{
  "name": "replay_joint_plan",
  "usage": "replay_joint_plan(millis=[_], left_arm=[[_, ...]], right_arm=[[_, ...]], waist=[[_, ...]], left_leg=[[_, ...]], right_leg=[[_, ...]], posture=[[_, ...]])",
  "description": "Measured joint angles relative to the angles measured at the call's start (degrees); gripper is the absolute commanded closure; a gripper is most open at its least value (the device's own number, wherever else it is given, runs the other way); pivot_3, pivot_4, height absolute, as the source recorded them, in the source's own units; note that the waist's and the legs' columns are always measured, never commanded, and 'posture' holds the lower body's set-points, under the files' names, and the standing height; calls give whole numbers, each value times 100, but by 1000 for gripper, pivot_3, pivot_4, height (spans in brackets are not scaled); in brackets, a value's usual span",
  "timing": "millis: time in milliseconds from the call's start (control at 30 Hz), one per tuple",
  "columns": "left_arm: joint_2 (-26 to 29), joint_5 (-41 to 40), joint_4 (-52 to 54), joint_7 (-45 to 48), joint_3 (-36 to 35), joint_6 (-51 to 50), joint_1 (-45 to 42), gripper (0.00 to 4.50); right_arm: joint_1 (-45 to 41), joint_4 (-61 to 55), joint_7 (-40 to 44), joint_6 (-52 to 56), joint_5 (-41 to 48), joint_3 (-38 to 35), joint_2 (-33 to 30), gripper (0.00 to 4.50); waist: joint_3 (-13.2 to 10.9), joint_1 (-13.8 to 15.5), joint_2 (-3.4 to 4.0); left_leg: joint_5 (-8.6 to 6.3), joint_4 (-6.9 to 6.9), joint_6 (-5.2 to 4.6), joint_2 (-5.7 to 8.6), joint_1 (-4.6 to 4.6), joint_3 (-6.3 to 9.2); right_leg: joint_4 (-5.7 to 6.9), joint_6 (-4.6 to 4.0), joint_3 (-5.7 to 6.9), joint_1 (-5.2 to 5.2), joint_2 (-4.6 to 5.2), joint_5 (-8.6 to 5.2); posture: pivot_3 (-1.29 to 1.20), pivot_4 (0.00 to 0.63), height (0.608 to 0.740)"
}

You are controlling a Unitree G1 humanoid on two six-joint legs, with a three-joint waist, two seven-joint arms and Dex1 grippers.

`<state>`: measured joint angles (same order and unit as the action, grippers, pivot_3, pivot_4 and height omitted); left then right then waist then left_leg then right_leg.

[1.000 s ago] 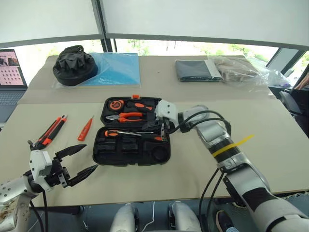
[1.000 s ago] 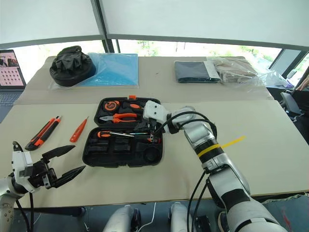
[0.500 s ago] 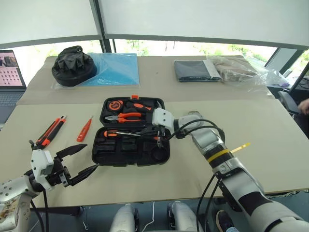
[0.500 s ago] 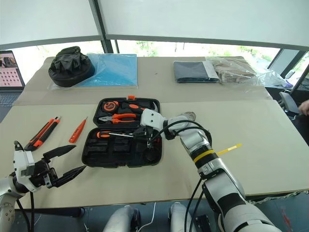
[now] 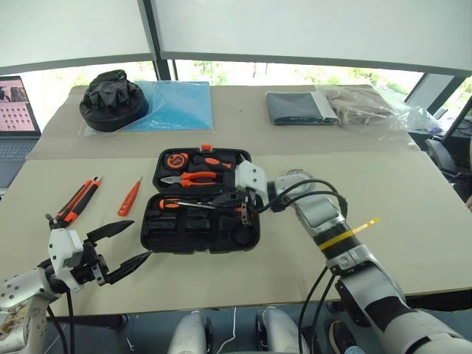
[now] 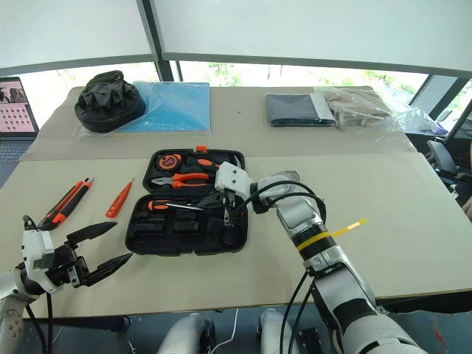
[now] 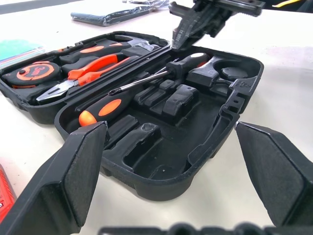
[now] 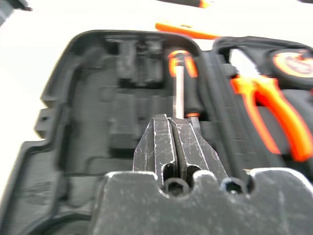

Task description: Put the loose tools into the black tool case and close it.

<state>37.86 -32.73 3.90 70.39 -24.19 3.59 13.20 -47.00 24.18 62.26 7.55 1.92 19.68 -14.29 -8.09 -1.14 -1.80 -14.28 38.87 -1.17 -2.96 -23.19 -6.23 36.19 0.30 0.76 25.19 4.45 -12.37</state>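
Tool case is seen lying open on the tabletop, directly under and ahead of the right gripper, whose fingers are pressed together with nothing pinched between them. Just beyond the fingertips, two screwdrivers lie in the near half, handles at opposite ends, their shafts running along the hinge. On the far side of the hinge from the gripper, the lid half holds pliers and a tape measure. The moulded slots of the near half below the screwdrivers are seen unfilled.

The left gripper is held off the case's near left corner with its fingers spread wide and nothing between them; the case edge lies just beyond its fingertips. Farther out to its left, well apart from the case, a utility knife and a slim orange screwdriver lie on the tabletop.

Beyond the case, on the far tabletop, a black bundle on a blue sheet, a folded grey cloth and a clear bag are seen. A laptop stands at the far left.
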Motion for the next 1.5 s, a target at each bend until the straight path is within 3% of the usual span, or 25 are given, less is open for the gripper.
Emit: replay_joint_plan(millis=[267,967,1500], left_arm=[[-1,63,-1,0,51,1,-13,0],[-10,103,7,-44,53,21,50,0],[-6,106,1,-38,64,21,-5,0]], right_arm=[[-10,701,-298,-450,-377,126,142,4424],[266,11,-359,-857,-221,102,345,4424],[215,695,-475,-1169,-526,334,338,4424]], waist=[[0,-11,0],[0,-104,0],[2,-94,-1]], left_leg=[[0,-1,0,0,-1,-4],[-1,-4,1,-4,1,2],[0,-5,1,-3,30,-1]], right_leg=[[0,0,-1,2,-2,0],[-1,0,-1,-2,3,0],[1,0,-4,-23,4,0]], posture=[[0,150,740],[0,150,740],[0,150,740]])
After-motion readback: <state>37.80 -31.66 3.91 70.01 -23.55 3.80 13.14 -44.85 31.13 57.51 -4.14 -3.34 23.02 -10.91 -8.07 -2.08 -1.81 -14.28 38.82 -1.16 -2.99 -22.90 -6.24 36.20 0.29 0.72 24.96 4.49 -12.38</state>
